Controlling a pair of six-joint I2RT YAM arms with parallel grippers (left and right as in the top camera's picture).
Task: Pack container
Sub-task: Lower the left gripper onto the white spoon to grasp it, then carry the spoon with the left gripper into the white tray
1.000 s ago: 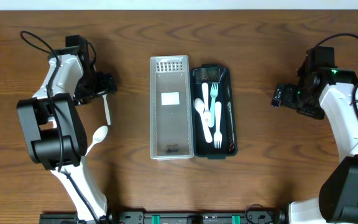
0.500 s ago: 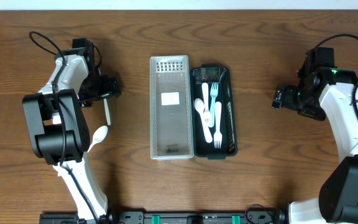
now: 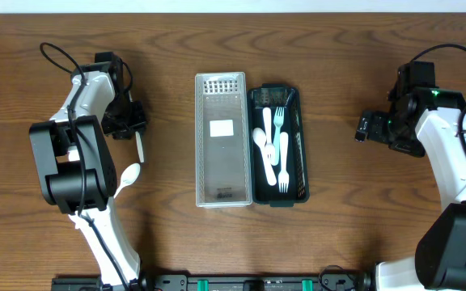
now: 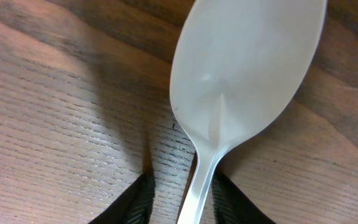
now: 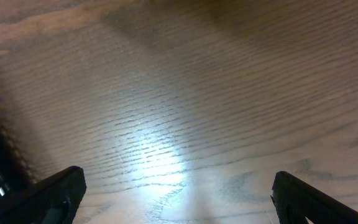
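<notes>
Overhead, at the far left of the wooden table [image 3: 354, 48], the left gripper [image 3: 128, 121] sits over the upper end of a white spoon [image 3: 140, 147]. From this view only the spoon's straight handle shows, and its bowl is hidden under the gripper. A second spoon [image 3: 130, 173] lies just beside the lower end of that handle, bowl up, with its own handle slanting away under the arm.

The left wrist view shows the first spoon [image 4: 241, 81] flat on the wood. Its bowl fills the top of the frame and its neck runs down between the two dark fingertips [image 4: 140, 200] of the left gripper [image 4: 188, 202]. The jaws are slightly spread and straddle the neck. Bare wood shows between the neck and the left tip, and the right tip sits close against the neck, so they are not pinching it.

A pale tray [image 3: 221, 174] with a white label sits at the table's centre. The dark container [image 3: 290, 95] is long side to long side with it on the right, touching. It holds white forks and spoons [image 3: 270, 153] lying lengthwise.

The right gripper [image 3: 370, 127] hangs well apart from the container at the far right. In the right wrist view its jaws are spread wide, with the fingers [image 5: 55, 193] at the bottom corners of the frame and only wood grain between them around the right gripper [image 5: 179, 196].
</notes>
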